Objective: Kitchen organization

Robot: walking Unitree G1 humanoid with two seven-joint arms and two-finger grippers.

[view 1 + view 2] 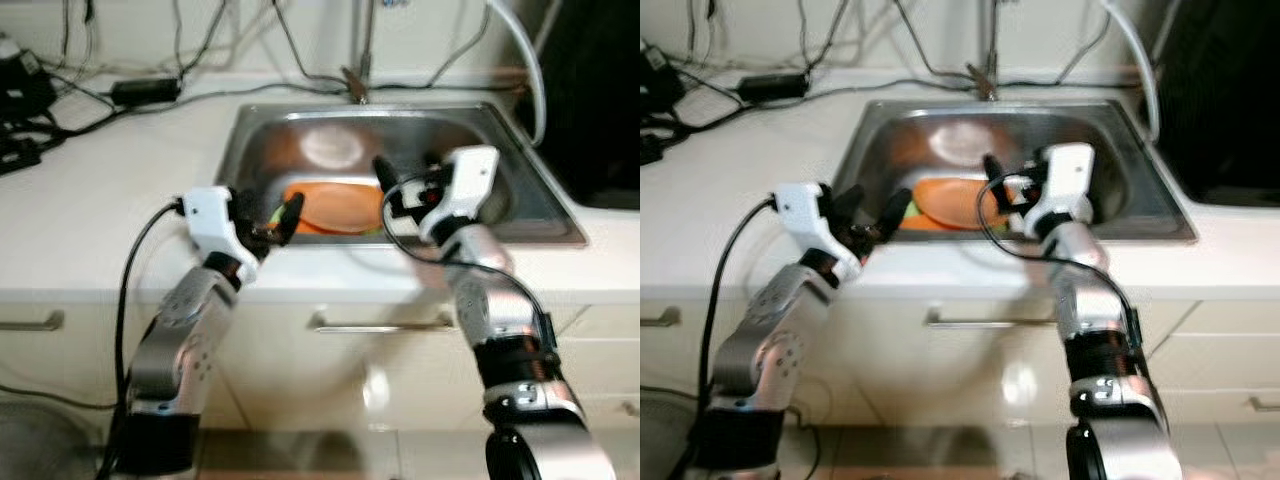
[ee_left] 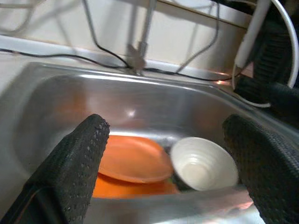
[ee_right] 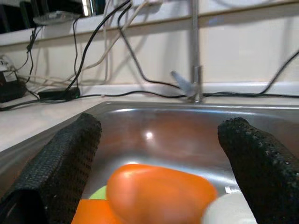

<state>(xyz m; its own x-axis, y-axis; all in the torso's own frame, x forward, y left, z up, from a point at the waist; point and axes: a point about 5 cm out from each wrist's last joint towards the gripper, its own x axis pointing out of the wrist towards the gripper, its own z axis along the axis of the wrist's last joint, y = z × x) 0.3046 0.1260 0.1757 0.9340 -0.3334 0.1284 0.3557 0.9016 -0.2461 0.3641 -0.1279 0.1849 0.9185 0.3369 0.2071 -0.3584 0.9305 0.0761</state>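
Both grippers at front rim of steel sink (image 1: 520,215), mid-frame, dishes inside.

Surroundings: black cables and a power brick (image 1: 145,90) sprawl on the counter (image 1: 90,215) upper left; faucet (image 1: 362,60) top centre behind the basin; white hose (image 1: 525,60) upper right; drawer handle (image 1: 380,324) below the rim. In sink: orange plate (image 2: 133,158) stacked on another orange piece, white bowl (image 2: 204,164) just beside it, a bit of green (image 3: 100,192) near plates. Left gripper (image 1: 262,222) over near-left rim, fingers (image 2: 70,172) wide apart, holding nothing. Right gripper (image 1: 400,190) above plates w/ fingers (image 3: 254,158) spread wide, nothing held; can't tell if touching plate.
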